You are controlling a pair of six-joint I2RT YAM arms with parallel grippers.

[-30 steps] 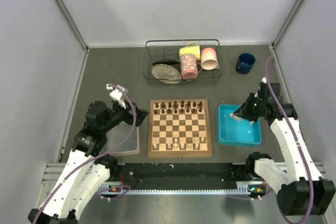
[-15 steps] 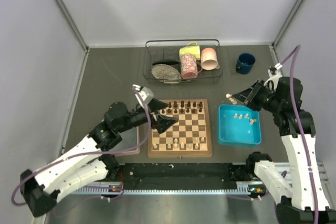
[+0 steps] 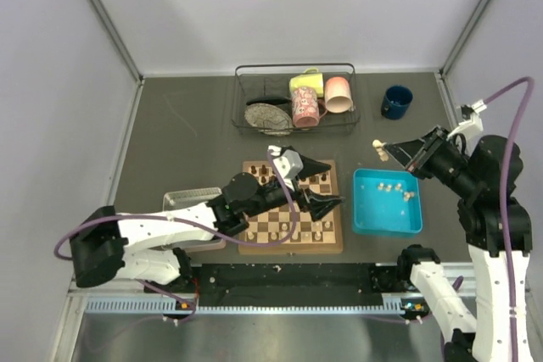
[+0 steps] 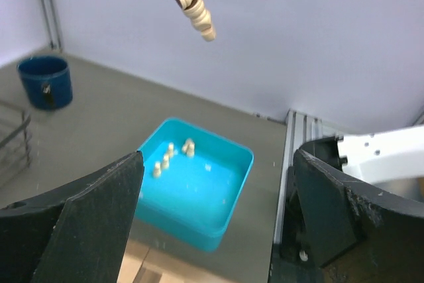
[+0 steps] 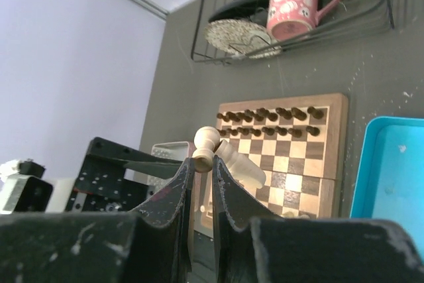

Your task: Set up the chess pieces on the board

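Beyond the board [image 3: 280, 248], at the back of the bench [image 3: 187, 133]: a wire basket [image 3: 294, 66] with a pink patterned mug [image 3: 305, 108], a yellow mug [image 3: 306, 83], a pale pink mug [image 3: 338, 95] and a speckled plate [image 3: 266, 117]. Right of the basket, a blue mug [image 3: 395, 101] alone on the bench. Just right of the board, a blue tray [image 3: 399, 218] with a few loose cream pieces [image 3: 392, 186] toward its far side. Left of the board, a clear tray [image 3: 188, 197], largely covered by the left arm; contents not to be made out. On the board itself, dark pieces [image 3: 288, 171] in the two far rows and pale pieces [image 3: 316, 228] along the near rows, partly hidden under the arm.

Left fingers [image 4: 79, 230] spread wide, empty, hanging over the right half of the board and touching nothing.

Right fingers [image 5: 173, 197] pressed almost together, pinching two cream pieces together, both sticking out past the tips at a tilt. Held in the air right of the board, by the far left corner of the blue tray, clear of both. Well apart from the left fingers, up and to the right of them; from the left wrist, seen high up between the two spread fingers.
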